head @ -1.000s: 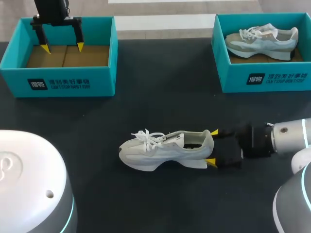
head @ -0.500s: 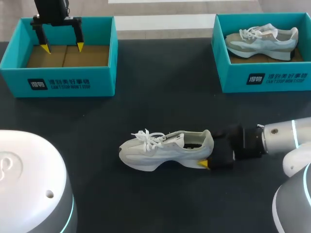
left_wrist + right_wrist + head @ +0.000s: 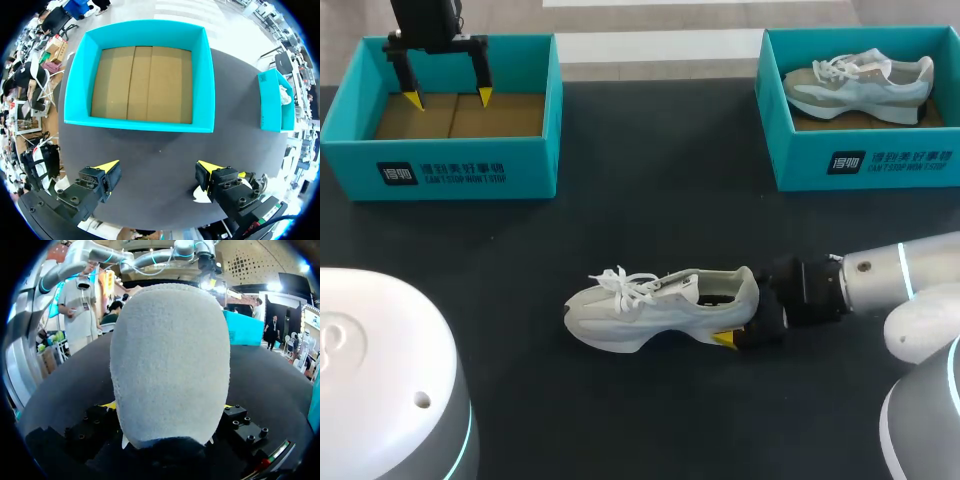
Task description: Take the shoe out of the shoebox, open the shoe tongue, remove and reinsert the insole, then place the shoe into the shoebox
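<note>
white shoe on table, heel within the right end effector

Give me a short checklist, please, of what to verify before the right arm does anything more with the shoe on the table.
1. Shoe out of its box, upright on the table: ok.
2. Right gripper lined up on the shoe's heel: ok, the heel sits squarely in front of it in the right wrist view.
3. Firm hold on the heel: cannot tell.
4. Tongue opened: cannot tell; the laces lie bunched over it.
5. Left gripper free to help: ok, fingers open with nothing between them, above the empty shoebox.
6. Shoebox ready to take the shoe back: ok, only its cardboard floor shows.
</note>
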Robot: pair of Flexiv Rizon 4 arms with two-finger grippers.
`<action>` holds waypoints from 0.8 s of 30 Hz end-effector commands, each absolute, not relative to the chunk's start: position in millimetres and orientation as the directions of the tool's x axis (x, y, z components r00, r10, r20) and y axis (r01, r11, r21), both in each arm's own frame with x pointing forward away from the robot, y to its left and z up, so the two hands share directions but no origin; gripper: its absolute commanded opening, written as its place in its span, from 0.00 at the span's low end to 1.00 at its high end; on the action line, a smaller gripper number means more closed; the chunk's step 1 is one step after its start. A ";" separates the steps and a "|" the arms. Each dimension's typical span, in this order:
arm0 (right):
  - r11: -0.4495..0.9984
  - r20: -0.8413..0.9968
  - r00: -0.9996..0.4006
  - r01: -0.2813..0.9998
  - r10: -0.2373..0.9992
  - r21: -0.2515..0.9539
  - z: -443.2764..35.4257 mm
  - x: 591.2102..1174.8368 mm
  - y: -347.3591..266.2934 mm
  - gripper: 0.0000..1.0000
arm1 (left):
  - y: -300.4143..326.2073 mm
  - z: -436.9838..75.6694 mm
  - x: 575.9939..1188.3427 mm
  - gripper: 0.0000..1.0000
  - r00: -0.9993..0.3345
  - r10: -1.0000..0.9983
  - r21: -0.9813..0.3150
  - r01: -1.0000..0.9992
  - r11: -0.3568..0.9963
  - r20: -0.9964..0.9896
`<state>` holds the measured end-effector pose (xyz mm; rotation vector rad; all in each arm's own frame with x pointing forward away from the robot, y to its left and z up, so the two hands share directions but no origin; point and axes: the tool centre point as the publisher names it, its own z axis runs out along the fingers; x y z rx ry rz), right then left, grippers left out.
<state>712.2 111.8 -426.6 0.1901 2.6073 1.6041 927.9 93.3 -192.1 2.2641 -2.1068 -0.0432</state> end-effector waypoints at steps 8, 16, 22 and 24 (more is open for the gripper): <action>0.446 0.010 -0.994 0.057 0.105 0.893 -430.9 715.6 120.0 0.00 | 93.7 -192.2 927.6 1.00 0.072 -0.997 0.054 -0.996 -0.071 0.013; 0.446 0.010 -0.994 0.057 0.105 0.893 -430.9 715.6 120.0 0.00 | 93.7 -192.2 927.6 1.00 0.072 -0.997 0.054 -0.996 -0.071 0.013; 0.446 0.010 -0.994 0.057 0.105 0.893 -430.9 715.6 120.0 0.00 | 93.7 -192.2 927.6 1.00 0.072 -0.997 0.054 -0.996 -0.071 0.013; 0.446 0.010 -0.994 0.057 0.105 0.893 -430.9 715.6 120.0 0.00 | 93.7 -192.2 927.6 1.00 0.072 -0.997 0.054 -0.996 -0.071 0.013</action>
